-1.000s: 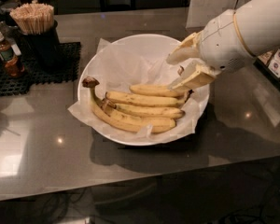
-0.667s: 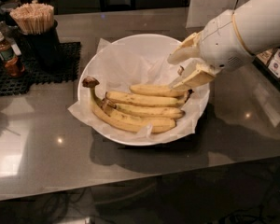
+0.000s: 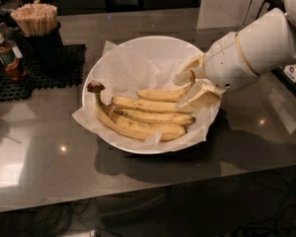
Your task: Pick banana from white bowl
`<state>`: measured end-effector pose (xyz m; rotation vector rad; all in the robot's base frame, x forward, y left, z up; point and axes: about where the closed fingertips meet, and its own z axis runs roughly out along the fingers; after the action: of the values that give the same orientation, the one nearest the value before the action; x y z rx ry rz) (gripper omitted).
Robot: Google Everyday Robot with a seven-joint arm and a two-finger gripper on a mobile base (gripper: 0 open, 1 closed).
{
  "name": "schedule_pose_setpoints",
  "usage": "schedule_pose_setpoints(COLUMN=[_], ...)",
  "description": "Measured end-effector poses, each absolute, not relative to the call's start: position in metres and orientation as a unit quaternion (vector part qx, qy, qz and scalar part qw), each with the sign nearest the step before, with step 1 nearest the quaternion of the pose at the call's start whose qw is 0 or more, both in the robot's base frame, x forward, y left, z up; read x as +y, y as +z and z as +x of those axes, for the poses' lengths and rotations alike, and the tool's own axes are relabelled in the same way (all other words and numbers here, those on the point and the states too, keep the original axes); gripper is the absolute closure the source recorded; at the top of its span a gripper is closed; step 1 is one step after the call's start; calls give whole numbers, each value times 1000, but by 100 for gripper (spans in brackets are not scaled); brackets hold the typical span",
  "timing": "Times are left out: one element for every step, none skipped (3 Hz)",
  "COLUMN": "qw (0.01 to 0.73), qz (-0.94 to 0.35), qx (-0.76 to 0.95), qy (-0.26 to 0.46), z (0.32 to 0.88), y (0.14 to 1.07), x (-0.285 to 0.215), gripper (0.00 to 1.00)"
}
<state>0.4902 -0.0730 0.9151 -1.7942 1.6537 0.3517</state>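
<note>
The white bowl (image 3: 138, 53), wide and lined with crinkled white paper, stands mid-counter and holds several yellow bananas. The banana (image 3: 160, 94) lies topmost at the back of the pile, and its right end reaches between my fingers. Below it lie a flecked banana (image 3: 145, 104), one with a dark tip (image 3: 158, 117), and a curved one with a big dark stem knob (image 3: 96, 88). My gripper (image 3: 187, 89) comes in from the right over the bowl's right side. It is open, with one finger above and one below the banana's right end.
A black cup of wooden stir sticks (image 3: 37, 31) and a small brown bottle (image 3: 7, 58) stand on a black mat (image 3: 64, 68) at the back left. The counter's front edge runs close below the bowl. A black and white object (image 3: 293, 73) sits at the far right.
My gripper has come down into the bowl, so its fingers now bracket the top banana's right end. The bananas and bowl have not moved.
</note>
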Motion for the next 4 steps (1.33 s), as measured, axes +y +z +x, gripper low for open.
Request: schedule_pose_setpoints(qw=[320,320,320,323], qz=[-684,-683,-683,-682], qx=[639,639,639,640], qy=[149,149,149,148], z=[484,484,484,484], y=[904,904,904,905], x=[-69,-69,-69,-69], gripper=[69,92,100,100])
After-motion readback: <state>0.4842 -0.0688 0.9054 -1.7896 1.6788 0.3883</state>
